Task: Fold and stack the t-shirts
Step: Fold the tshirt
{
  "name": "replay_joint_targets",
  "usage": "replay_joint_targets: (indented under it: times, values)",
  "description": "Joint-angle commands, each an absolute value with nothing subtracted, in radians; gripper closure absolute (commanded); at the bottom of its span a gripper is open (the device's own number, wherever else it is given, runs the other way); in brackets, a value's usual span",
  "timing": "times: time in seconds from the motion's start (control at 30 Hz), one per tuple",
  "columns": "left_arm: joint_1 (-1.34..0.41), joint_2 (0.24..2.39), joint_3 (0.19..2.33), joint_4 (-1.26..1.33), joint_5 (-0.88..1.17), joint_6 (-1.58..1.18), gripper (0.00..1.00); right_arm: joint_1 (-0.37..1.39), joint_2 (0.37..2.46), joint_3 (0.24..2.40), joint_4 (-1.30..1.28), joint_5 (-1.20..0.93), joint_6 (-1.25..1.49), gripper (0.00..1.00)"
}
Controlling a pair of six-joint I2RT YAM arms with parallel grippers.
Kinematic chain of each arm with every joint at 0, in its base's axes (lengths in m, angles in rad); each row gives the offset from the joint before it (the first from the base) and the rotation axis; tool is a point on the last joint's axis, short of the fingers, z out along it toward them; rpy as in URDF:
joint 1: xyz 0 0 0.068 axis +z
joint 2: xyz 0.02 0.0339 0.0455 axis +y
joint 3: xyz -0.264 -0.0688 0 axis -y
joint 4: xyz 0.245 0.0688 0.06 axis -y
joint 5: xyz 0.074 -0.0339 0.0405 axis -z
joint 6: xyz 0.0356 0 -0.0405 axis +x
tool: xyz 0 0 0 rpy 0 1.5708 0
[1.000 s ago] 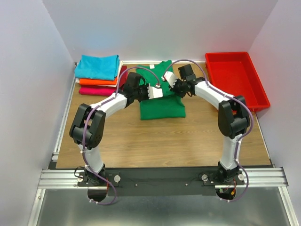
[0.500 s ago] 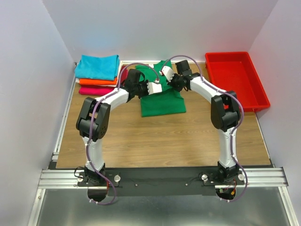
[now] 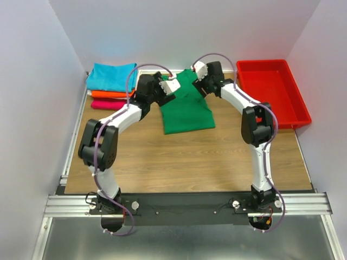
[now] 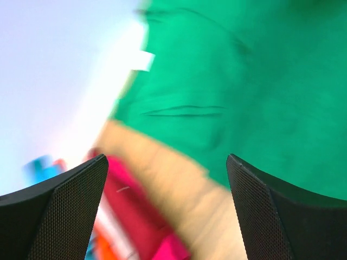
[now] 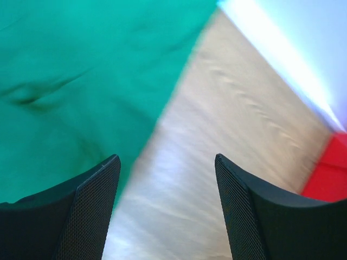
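The green t-shirt (image 3: 187, 112) lies flat on the wooden table (image 3: 179, 160) at the back middle. Its small white neck label (image 4: 145, 59) shows in the left wrist view. My left gripper (image 3: 172, 86) hovers open over the shirt's back left edge; in its wrist view, bare wood and dark red cloth lie between the left gripper's fingers (image 4: 168, 181). My right gripper (image 3: 199, 70) stands open at the shirt's back right edge, over bare wood beside the green cloth (image 5: 65, 70). Nothing is between its fingers (image 5: 167, 162). A stack of folded t-shirts, turquoise (image 3: 113, 77) over orange (image 3: 105, 93) and magenta (image 3: 105, 104), sits at the back left.
A red plastic tray (image 3: 271, 89) stands at the back right, its corner (image 5: 328, 173) showing in the right wrist view. White walls close in the back and both sides. The stack lies close to the left gripper.
Both grippers moved toward the back of the table along the green t-shirt, then opened and let go of the cloth, which now lies flat.
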State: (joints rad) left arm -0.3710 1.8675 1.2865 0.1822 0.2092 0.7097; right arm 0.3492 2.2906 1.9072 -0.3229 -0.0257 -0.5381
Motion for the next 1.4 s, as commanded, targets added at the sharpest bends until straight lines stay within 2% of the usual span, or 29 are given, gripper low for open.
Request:
replay_joint_targets:
  times: [0.0, 0.17, 0.2, 0.27, 0.37, 0.47, 0.63, 0.87, 1.1, 1.37]
  values:
    - [-0.36, 1.675, 1.252, 0.354, 0.075, 0.644, 0.03, 0.293, 2.215, 1.928, -0.239, 0.013, -0.429, 0.23]
    - [-0.361, 1.516, 1.174, 0.276, 0.196, 0.634, 0.03, 0.258, 2.094, 1.8, -0.242, -0.116, -0.492, 0.23]
    - [-0.36, 1.493, 1.132, 0.264, 0.265, 0.624, 0.03, 0.258, 2.064, 1.719, -0.25, -0.208, -0.559, 0.23]
    - [-0.365, 1.425, 1.083, 0.25, 0.32, 0.607, 0.1, 0.258, 1.97, 1.639, -0.281, -0.315, -0.648, 0.22]
    - [-0.435, 1.333, 0.92, 0.241, 0.422, 0.719, 0.12, 0.256, 1.867, 1.519, -0.464, -0.642, -0.892, 0.2]
    - [-0.536, 1.261, 0.762, 0.227, 0.434, 0.962, 0.1, 0.259, 1.807, 1.409, -0.654, -0.762, -1.322, 0.18]
    - [-0.632, 1.302, 0.657, 0.216, 0.373, 1.034, 0.1, 0.265, 1.792, 1.283, -0.66, -0.681, -1.431, 0.17]
    - [-0.649, 1.509, 0.712, 0.268, 0.264, 1.008, 0.16, 0.275, 1.782, 1.158, -0.525, -0.582, -1.405, 0.17]
    - [-0.629, 1.672, 0.824, 0.215, 0.21, 1.006, 0.25, 0.302, 1.836, 1.15, -0.465, -0.531, -1.384, 0.17]
    - [-0.592, 1.73, 0.864, 0.141, 0.215, 1.029, 0.25, 0.318, 1.916, 1.207, -0.394, -0.448, -1.307, 0.21]
